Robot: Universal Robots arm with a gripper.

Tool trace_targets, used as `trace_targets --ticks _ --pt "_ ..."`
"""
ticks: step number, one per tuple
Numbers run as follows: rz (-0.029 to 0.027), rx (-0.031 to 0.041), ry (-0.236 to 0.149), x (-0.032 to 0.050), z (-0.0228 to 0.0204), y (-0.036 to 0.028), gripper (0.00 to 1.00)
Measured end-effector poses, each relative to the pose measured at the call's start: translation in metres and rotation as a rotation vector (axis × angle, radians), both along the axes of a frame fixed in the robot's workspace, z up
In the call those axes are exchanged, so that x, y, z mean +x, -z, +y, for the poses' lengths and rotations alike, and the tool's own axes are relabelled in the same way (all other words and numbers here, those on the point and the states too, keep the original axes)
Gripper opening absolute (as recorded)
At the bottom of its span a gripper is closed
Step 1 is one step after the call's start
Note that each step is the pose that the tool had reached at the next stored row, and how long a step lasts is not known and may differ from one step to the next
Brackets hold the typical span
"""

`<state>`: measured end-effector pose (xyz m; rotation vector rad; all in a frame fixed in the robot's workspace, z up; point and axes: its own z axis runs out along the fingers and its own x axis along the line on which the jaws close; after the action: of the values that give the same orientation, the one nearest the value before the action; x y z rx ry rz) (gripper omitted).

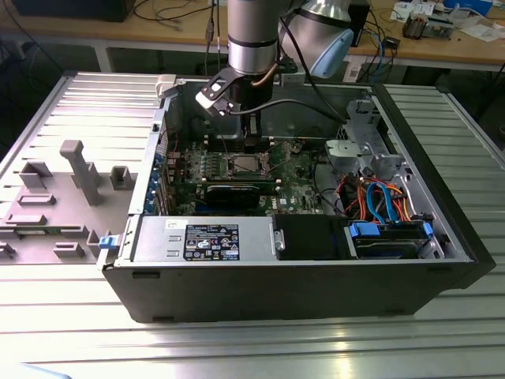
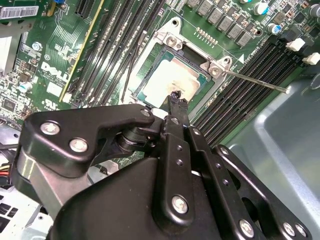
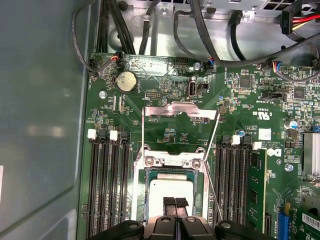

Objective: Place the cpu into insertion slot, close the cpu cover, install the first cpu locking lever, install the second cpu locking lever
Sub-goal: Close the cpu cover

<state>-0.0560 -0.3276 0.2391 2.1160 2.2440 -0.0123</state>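
In the open computer case (image 1: 316, 276) my end effector (image 3: 175, 204) is clenched, fingertips pinched together and gripping nothing I can see. The cpu (image 3: 170, 187) lies flat in the insertion slot (image 3: 172, 161), directly beneath my tips. The cpu cover (image 3: 180, 109) stands raised open beyond it.

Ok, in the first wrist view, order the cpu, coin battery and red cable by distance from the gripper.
1. cpu, right at the gripper.
2. coin battery, near the board's far left corner.
3. red cable, past the board's edge.
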Motion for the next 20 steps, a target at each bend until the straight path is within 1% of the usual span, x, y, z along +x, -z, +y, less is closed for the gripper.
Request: trace_targets --ticks 20 --pt "0.0 0.0 0.0 0.0 0.0 -0.0038 0.11"
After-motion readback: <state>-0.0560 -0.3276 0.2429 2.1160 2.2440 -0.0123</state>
